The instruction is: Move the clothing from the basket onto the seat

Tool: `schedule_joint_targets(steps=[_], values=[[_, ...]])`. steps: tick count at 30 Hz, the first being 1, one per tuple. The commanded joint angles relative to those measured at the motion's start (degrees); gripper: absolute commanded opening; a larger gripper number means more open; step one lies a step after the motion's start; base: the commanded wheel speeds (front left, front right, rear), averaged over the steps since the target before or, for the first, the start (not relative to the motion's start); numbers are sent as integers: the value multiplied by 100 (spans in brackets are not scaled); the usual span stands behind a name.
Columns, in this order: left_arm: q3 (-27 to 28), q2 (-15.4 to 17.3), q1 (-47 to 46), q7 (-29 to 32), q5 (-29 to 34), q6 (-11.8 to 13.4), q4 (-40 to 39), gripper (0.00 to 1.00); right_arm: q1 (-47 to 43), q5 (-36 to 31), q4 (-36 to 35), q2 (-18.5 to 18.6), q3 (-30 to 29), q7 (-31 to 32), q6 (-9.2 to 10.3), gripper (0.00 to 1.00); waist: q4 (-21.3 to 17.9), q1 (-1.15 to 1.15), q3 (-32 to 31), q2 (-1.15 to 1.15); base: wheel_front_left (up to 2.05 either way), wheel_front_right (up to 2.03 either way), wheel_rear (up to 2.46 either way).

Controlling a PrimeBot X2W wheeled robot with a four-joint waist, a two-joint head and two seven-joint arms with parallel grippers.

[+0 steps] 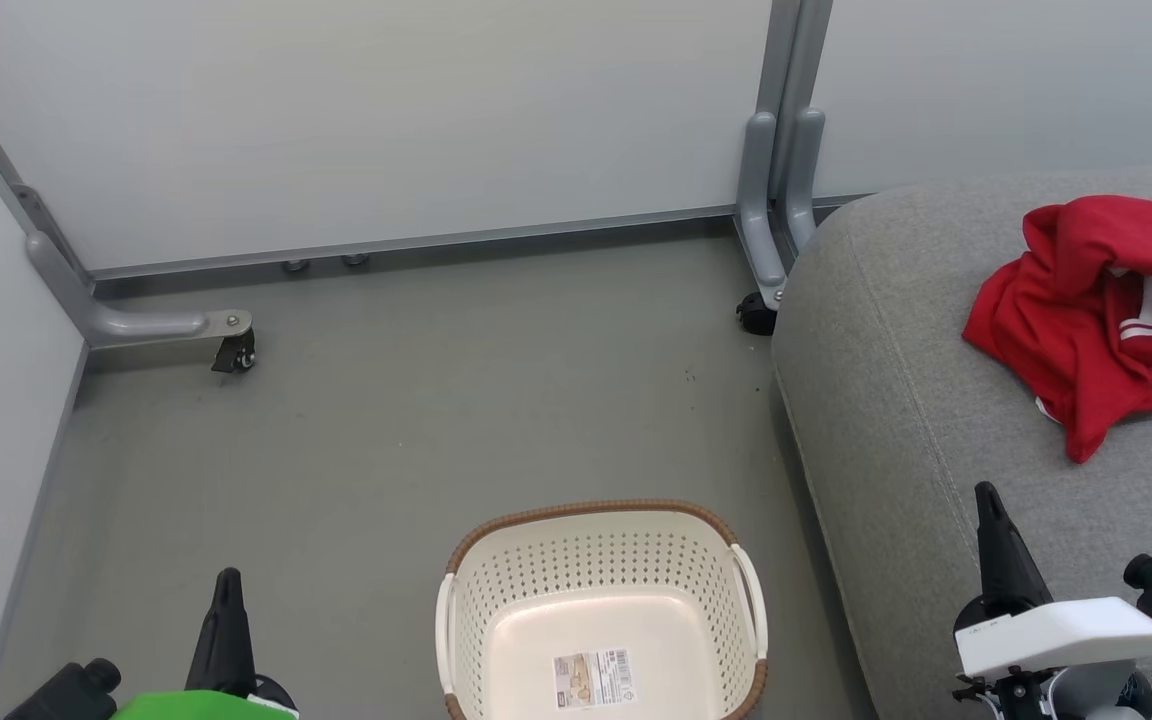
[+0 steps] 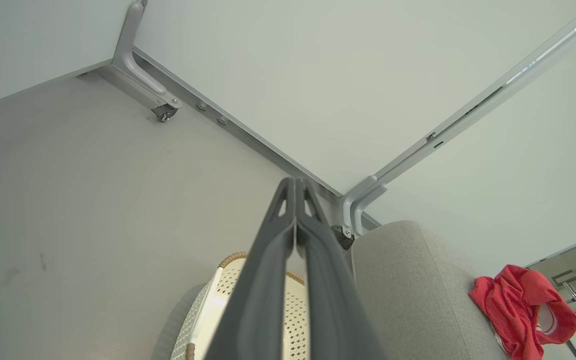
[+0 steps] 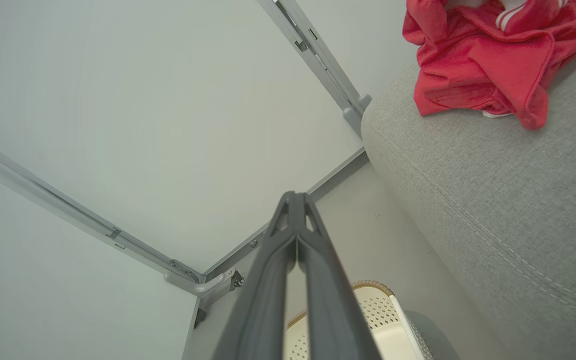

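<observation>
Both tools sat lowest in the head view: the long, dark-fingered left gripper (image 1: 227, 590) and right gripper (image 1: 991, 505), each pressed closed on nothing. Between them the cream perforated plastic basket (image 1: 596, 590) stood empty; its paper label (image 1: 593, 680) carried a barcode, the print too small to read. Farther right, the crumpled white-striped red clothing (image 1: 1086, 310) lay on the grey woven-fabric seat (image 1: 896, 420), with no lettering legible. The transfer looked finished, and the next move probably called only for keeping clear
</observation>
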State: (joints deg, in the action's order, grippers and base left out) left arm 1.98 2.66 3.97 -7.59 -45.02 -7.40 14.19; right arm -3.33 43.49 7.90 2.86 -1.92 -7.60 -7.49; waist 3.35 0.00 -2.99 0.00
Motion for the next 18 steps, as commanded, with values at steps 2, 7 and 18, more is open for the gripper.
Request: schedule_joint_targets(steps=[2, 7, 18], values=[[52, 51, -205, 69, -288, -4, -72, 0, 188, 294, -30, 46, -40, 65, 0, 0, -10, 0, 9, 0, 0, 0, 0], [78, 56, -273, 168, -635, -5, -70, 0, 255, 654, 17, 49, -64, 162, 0, 0, -27, 0, 25, 0, 0, 0, 0], [131, 63, -412, 378, -1361, -6, -65, 0, 379, 1403, 119, 55, -121, 373, 0, 0, -66, 0, 62, 0, 0, 0, 0]])
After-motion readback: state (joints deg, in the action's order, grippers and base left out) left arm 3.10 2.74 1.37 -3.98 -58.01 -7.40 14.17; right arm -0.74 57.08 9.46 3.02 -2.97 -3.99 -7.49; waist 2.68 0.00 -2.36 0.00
